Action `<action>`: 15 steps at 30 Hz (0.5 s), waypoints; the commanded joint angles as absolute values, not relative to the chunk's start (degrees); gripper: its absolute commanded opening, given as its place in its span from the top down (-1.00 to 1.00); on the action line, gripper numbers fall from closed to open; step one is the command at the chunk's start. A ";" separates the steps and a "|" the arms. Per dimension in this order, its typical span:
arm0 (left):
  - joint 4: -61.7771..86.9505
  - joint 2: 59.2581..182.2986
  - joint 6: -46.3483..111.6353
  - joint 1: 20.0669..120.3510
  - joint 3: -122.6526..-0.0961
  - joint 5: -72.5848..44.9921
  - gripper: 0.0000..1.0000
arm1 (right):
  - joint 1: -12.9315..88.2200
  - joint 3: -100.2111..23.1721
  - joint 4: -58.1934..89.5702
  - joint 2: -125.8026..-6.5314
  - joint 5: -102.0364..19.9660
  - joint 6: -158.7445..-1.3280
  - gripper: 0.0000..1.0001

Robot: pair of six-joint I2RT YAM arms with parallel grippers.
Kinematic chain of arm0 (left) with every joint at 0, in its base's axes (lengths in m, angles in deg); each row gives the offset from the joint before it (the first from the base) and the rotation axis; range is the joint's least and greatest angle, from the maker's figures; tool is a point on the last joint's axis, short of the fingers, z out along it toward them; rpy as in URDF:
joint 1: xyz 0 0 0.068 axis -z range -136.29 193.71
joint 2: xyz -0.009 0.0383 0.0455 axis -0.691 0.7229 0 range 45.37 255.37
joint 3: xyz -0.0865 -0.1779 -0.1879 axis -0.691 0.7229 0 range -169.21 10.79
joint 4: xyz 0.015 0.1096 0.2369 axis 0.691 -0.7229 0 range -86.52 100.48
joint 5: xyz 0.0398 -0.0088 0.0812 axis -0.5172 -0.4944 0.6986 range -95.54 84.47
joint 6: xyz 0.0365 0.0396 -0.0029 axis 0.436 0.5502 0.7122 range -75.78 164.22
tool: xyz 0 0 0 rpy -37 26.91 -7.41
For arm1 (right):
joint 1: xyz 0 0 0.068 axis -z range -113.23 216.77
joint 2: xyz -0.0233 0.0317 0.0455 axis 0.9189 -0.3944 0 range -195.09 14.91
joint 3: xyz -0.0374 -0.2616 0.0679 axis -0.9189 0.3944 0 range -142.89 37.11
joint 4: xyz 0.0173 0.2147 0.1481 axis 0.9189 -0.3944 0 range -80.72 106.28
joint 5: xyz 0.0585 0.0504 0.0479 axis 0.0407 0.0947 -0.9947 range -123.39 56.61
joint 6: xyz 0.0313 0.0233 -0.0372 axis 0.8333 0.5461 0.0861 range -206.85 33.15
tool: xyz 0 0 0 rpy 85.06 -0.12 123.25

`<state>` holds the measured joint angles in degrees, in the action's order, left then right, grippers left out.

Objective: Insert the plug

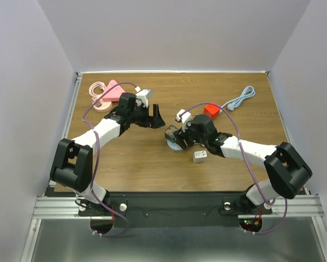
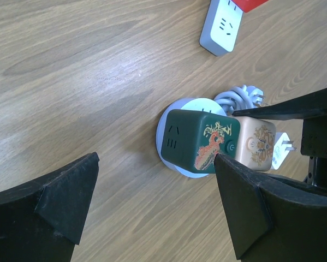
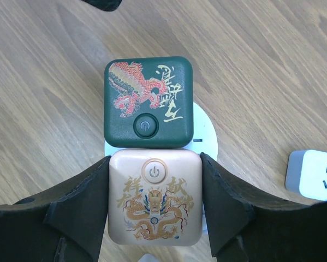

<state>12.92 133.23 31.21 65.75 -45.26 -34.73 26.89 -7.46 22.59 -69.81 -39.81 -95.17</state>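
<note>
A cream cube socket with a gold dragon (image 3: 155,199) sits between the fingers of my right gripper (image 3: 155,164), which is shut on its two sides. A dark green cube socket with a red dragon (image 3: 148,102) lies flush against its far side. Both rest over a white round disc (image 3: 208,137). In the left wrist view the green cube (image 2: 198,141) and cream cube (image 2: 256,143) lie side by side, with a white two-prong plug (image 2: 283,148) beyond the cream cube. My left gripper (image 2: 156,164) is open and empty above the table, just left of the cubes (image 1: 173,134).
A white socket adapter (image 2: 223,24) lies beside a red block (image 1: 210,111) with a grey-blue cable (image 1: 241,100). A small grey-white adapter (image 1: 200,156) lies in front of the right gripper. A pink object with a coiled cord (image 1: 110,93) sits at the far left.
</note>
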 commanded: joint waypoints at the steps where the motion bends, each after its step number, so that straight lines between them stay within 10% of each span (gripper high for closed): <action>1: 14.88 133.44 31.04 65.77 -45.46 -36.56 -0.96 | 26.43 -3.67 15.84 -70.95 -36.83 -90.72 0.99; 15: 20.15 133.61 28.40 68.67 -43.87 -37.97 -0.95 | 26.34 -4.72 26.12 -75.52 -36.38 -89.93 0.99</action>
<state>16.92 133.69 29.07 67.98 -44.38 -36.30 26.61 -6.54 29.34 -72.22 -37.67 -91.74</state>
